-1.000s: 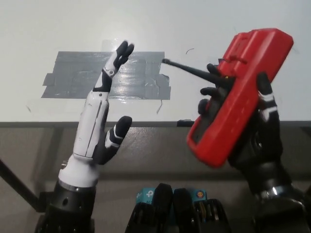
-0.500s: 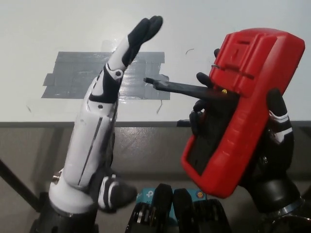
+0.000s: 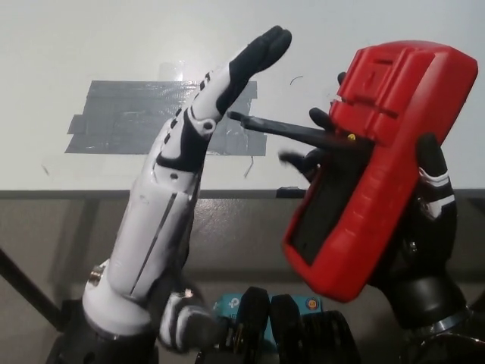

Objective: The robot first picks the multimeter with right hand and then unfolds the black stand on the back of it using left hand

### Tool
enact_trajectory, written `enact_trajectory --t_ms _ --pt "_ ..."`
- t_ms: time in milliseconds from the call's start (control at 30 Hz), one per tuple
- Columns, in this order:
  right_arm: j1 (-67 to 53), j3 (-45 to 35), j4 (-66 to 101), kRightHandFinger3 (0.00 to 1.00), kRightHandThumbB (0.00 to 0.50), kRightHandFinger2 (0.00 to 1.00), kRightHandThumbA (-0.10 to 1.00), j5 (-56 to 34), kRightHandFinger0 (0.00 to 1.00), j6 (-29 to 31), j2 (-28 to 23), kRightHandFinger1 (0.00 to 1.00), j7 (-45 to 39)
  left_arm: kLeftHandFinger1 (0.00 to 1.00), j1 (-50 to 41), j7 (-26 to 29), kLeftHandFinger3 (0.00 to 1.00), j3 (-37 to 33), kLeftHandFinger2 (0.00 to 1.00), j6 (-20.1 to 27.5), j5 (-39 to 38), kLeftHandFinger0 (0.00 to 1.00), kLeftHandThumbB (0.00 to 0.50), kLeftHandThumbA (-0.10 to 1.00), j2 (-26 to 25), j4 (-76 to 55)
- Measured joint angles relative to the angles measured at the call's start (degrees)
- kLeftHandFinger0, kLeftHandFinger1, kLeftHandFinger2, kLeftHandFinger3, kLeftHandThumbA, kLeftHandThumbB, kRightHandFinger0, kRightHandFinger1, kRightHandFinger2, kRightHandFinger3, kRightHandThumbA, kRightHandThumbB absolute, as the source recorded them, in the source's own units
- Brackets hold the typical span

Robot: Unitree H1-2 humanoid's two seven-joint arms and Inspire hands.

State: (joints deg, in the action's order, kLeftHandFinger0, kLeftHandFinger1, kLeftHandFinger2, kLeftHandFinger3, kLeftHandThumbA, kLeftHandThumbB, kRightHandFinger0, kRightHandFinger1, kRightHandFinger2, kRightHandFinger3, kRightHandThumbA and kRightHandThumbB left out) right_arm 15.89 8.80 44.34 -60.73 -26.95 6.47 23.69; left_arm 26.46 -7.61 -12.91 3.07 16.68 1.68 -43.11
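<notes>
My black right hand (image 3: 413, 227) is shut on the red multimeter (image 3: 379, 163), held up off the table with its back facing the camera. The black stand (image 3: 284, 130) sticks out from the back toward the left, swung away from the body. My white left hand (image 3: 193, 144) is raised beside it with its fingers stretched straight and apart, the dark fingertips (image 3: 265, 47) reaching up well above and right of the stand's free end. I cannot tell whether they touch the stand.
A patch of grey tape (image 3: 125, 117) lies on the white table (image 3: 91, 45) behind the left hand. The table's front edge (image 3: 45, 193) runs across the middle, with darker floor below.
The left hand has risen and moved right, toward the stand. The right hand has lifted the multimeter closer to the camera and turned it more upright.
</notes>
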Motion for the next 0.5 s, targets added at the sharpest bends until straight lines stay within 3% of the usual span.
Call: enact_trajectory --t_ms 67,167,333,433,500 --pt "0.0 -0.01 0.0 0.69 0.09 0.63 -0.1 0.86 0.96 0.0 0.08 0.0 0.17 1.0 -0.01 0.0 1.0 0.19 1.0 -0.01 0.13 1.0 0.321 1.0 0.0 0.19" --pt "0.12 -0.21 0.0 0.67 0.078 0.62 -0.1 3.0 1.0 -0.01 0.76 0.0 0.89 1.0 -0.02 0.0 1.0 0.85 1.0 0.09 0.42 1.0 0.329 1.0 -0.45 1.41" --pt "0.67 -0.71 0.0 0.65 0.088 0.58 -0.1 4.92 1.0 -0.01 1.59 0.0 1.35 1.0 0.04 0.02 1.0 1.31 1.0 0.95 0.88 1.0 0.321 1.0 -0.93 3.62" --pt "0.87 -0.87 -0.01 0.58 0.103 0.53 -0.1 5.52 1.0 -0.01 1.86 0.0 1.37 1.0 0.3 0.02 1.0 1.5 1.0 1.43 0.94 1.0 0.347 1.0 -1.04 5.02" --pt "0.89 -0.95 -0.01 0.52 0.102 0.47 -0.1 5.83 1.0 -0.01 2.13 0.0 1.39 1.0 0.57 0.0 1.0 1.68 1.0 1.57 0.99 1.0 0.339 1.0 -1.25 5.48"
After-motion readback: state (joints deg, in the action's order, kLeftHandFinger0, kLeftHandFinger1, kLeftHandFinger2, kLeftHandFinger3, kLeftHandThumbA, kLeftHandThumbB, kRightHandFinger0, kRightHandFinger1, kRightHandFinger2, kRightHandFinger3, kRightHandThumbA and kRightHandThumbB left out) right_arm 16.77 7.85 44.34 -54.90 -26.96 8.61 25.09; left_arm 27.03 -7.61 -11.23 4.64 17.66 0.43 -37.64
